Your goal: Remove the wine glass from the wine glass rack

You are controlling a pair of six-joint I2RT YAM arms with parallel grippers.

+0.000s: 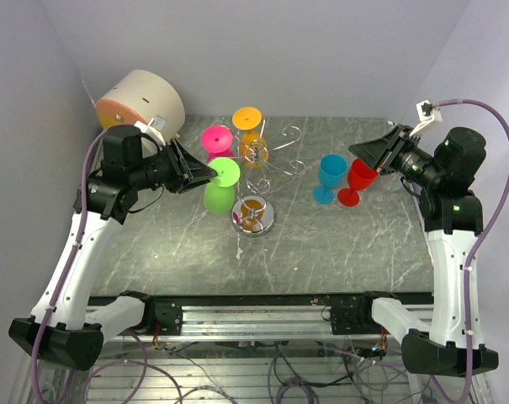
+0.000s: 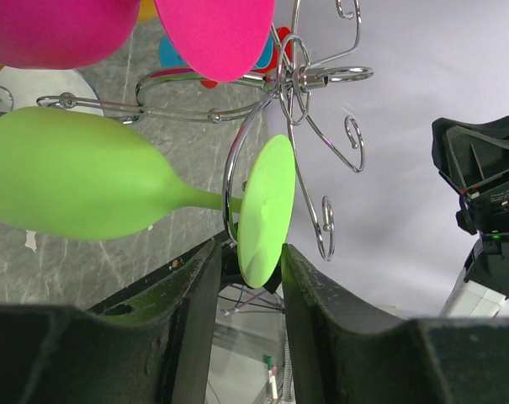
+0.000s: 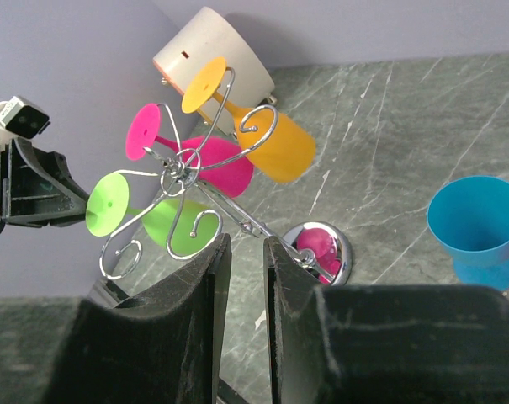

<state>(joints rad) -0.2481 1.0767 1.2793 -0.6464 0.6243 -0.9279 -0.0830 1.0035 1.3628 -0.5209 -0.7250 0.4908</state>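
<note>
The wine glass rack [image 1: 275,162] is a silver wire stand on a chrome base [image 1: 253,217] at mid table. A green wine glass [image 1: 214,198] hangs on it upside down, with its foot disc [image 1: 224,172] towards my left gripper [image 1: 209,174]. In the left wrist view the foot [image 2: 267,210] sits between my open fingers, and the left gripper [image 2: 252,252] is around its lower edge. The green bowl [image 2: 77,181] lies to the left. My right gripper [image 1: 355,150] hovers at the right, slightly open and empty [image 3: 246,244].
A pink glass [image 1: 217,139] and an orange glass [image 1: 252,145] also hang on the rack. A blue glass [image 1: 330,177] and a red glass [image 1: 359,179] stand on the table at the right. A beige cylinder [image 1: 140,101] lies at the back left.
</note>
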